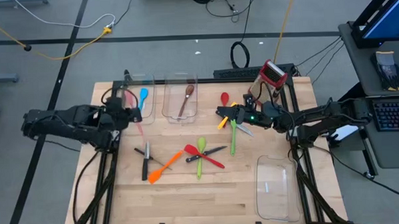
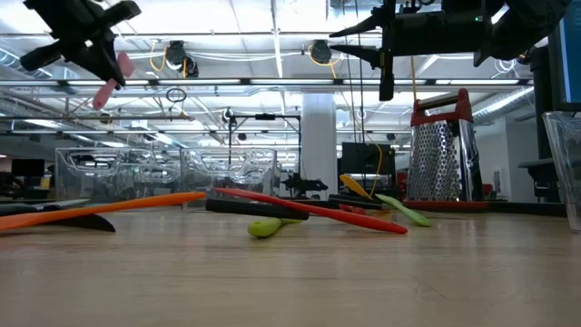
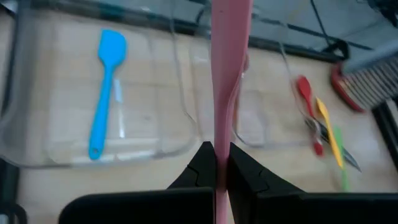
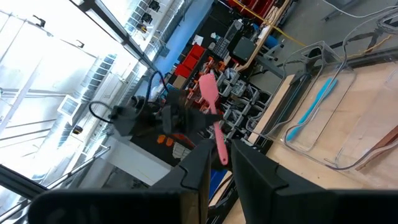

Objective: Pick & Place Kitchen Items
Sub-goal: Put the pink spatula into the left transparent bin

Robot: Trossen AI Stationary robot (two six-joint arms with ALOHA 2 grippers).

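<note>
Mid-carry on the left: left gripper (image 3: 216, 163) pinching a pink spatula (image 3: 227, 81) tight, held up over the far-left bin (image 1: 138, 104) with the blue spatula (image 1: 143, 98) already inside. Probably needs lowering into the bin, then letting go. Right gripper (image 1: 221, 113) hanging over the far-right utensils, fingers nearly together, apparently empty.

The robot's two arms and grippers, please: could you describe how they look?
Both arms are dark, jointed and bulky. The left gripper has black wedge-shaped fingers; the right gripper is black too, and a small green light glows on the arm behind it. Black cables trail from the right arm.
</note>
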